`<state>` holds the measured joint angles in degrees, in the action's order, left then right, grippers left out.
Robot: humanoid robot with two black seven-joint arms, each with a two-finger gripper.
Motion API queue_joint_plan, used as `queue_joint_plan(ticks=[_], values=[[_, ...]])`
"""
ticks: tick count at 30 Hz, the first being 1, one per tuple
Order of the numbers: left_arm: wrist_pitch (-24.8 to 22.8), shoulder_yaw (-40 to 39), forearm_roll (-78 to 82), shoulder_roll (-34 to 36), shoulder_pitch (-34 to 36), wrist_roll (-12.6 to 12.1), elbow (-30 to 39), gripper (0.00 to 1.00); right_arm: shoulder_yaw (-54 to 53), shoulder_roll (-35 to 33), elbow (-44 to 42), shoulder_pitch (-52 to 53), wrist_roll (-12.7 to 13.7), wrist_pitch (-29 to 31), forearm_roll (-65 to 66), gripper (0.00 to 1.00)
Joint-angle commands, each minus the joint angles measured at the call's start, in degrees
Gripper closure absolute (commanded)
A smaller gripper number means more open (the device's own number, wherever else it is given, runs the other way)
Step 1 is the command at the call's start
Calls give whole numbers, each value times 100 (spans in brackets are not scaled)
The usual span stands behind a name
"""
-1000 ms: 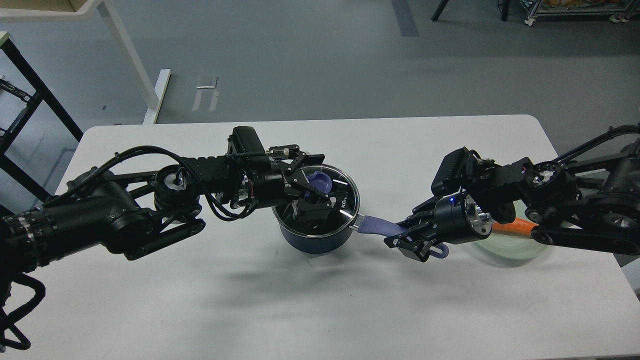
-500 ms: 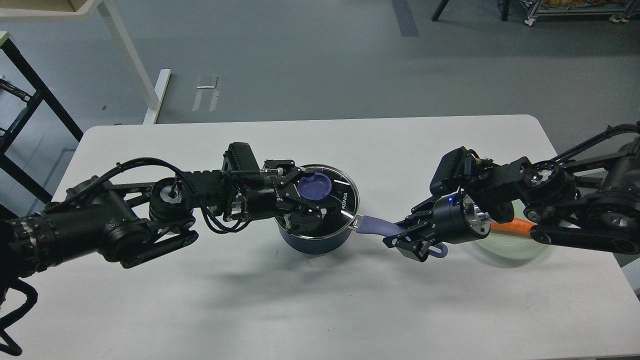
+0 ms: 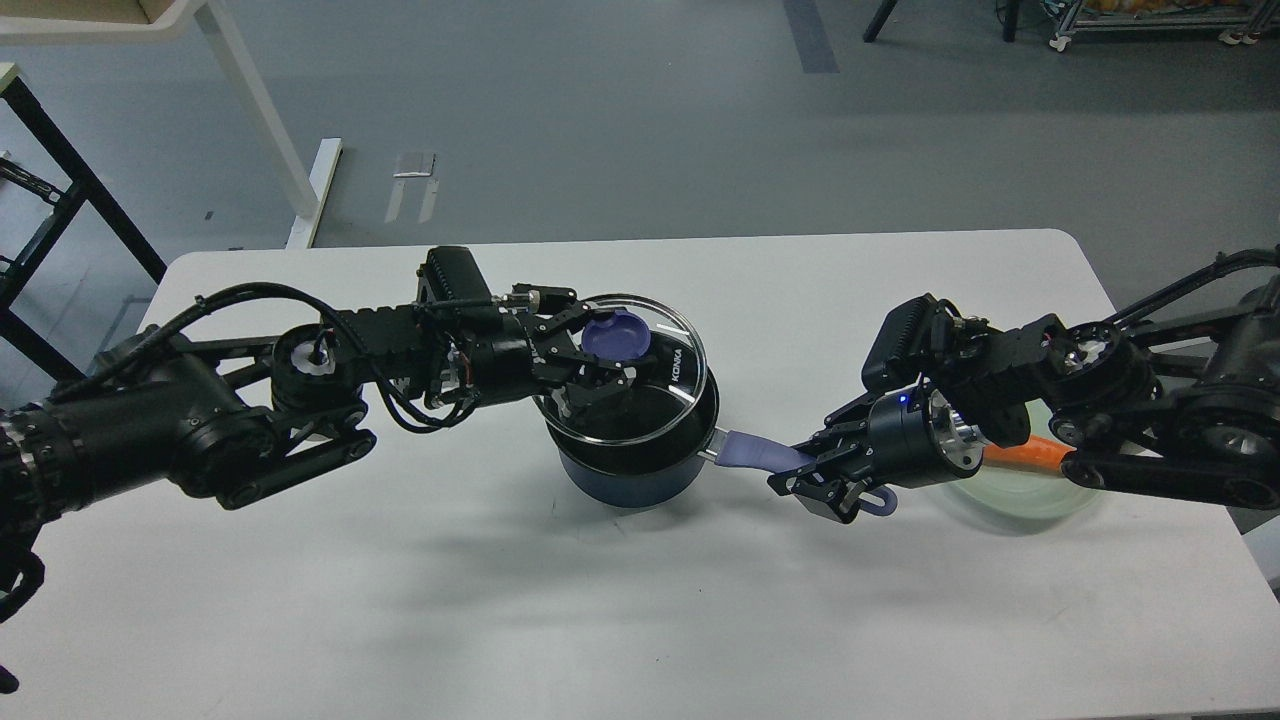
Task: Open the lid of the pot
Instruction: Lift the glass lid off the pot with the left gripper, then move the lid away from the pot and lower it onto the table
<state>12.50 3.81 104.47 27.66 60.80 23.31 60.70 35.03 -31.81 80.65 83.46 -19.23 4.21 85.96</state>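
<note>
Pot lid [image 3: 640, 375]: glass disc with metal rim, lifted and tilted, sitting off-centre toward the far left of the pot [image 3: 640, 465]. Its near-right edge is low by the pot rim; its far-left edge rides higher. White "KONKA" lettering reads along the lid's right side, running roughly near-to-far. Purple knob [image 3: 612, 338] sits on top, centre of the lid.

Pot is dark blue outside, black inside, standing upright mid-desk [image 3: 560, 620]. Long axis runs left-right: purple pot handle [image 3: 762, 455] sticks out to the right and slightly toward the near edge.

Left gripper [image 3: 598, 360]: arm comes in from the left edge, forearm nearly level over the desk, wrist pointing right. Jaws closed around the knob, one finger on the far side and one on the near side, carrying the lid.

Right gripper [image 3: 815, 478]: arm enters from the right edge, elbow folded, wrist pointing left and a bit down. Jaws clamped on the far end of the pot handle; the handle's hanging loop pokes out just below them.

Behind the right wrist, a pale green plate [image 3: 1020, 495] lies on the desk with a carrot [image 3: 1030, 455] on it, both partly hidden by the arm.
</note>
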Motion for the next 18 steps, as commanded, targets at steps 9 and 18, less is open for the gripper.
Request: queue_joint_plan(ticks=[9,18], values=[[-11,67,-172,1469,-68,469,30,57,-5,0,3,-5,-2,1,0,76],[33,58,-735,1813,-1051,469,-857,56,-5,0,-6,-48,-2,1,0,76]])
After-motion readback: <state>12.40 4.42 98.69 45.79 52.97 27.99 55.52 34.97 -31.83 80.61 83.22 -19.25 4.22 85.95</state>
